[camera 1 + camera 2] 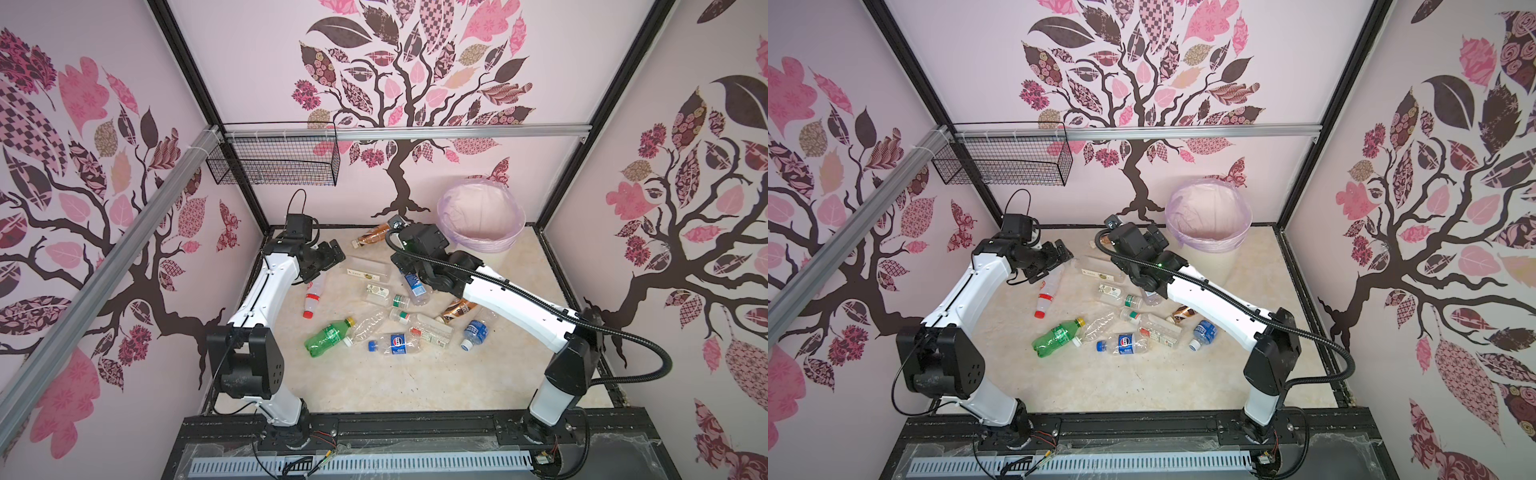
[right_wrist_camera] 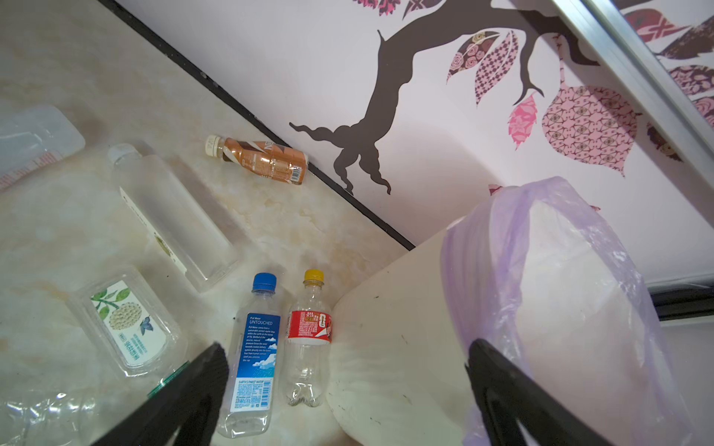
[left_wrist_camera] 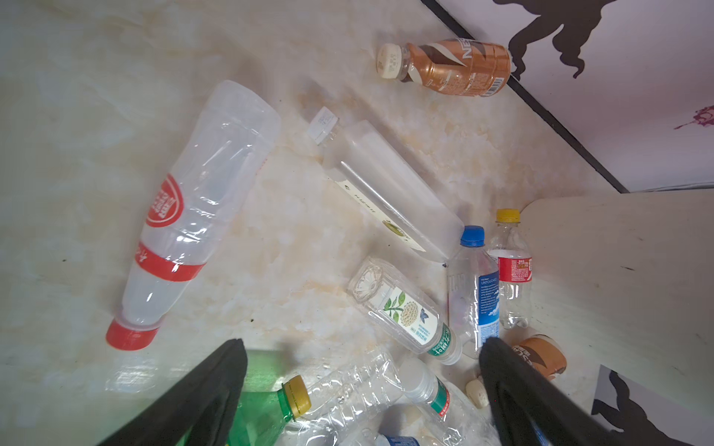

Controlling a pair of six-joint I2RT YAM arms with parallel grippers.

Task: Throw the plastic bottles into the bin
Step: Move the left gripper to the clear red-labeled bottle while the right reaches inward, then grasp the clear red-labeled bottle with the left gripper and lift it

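Bin [image 1: 505, 243] upright: cream smooth bucket, lilac liner folded over the rim. In both top views only liner shows inside. Black wire mesh basket [image 1: 274, 166] hangs well left of the bin and higher; can't make out anything in it. Right gripper [image 2: 347, 349] just left of the bin, jaws wide apart, gripping nothing. Left gripper [image 3: 361, 347] well left of the bin, jaws also spread, nothing between them. The plastic bottles all lie on the table [image 1: 415, 386] outside the bin, left of it and in front of it. Tall clear square bottle [image 3: 386, 193]: white strip label, print too small to read, left of the bin. Red-capped clear bottle [image 3: 174, 231]: red round logo plus red band, text not legible, further left of the bin. Green bottle [image 1: 328, 336]: yellow cap, label unreadable, well out front-left of the bin. Pepsi bottle [image 1: 397, 343]: clear, blue cap, logo on a blue label, in front of the bin. Fiji Water bottle [image 2: 255, 355]: blue cap, reads "UNTOUCHED" and "EARTH'S FINEST WATER", near the bin. Red-label bottle [image 2: 309, 347]: yellow cap, print unreadable, just beside the bin wall. Flower-label bottle [image 2: 127, 328]: leaf and butterfly art, Chinese text, left of the bin. Brown bottle [image 3: 456, 67]: cream cap, lettering starts "NES", left of the bin at the back wall.
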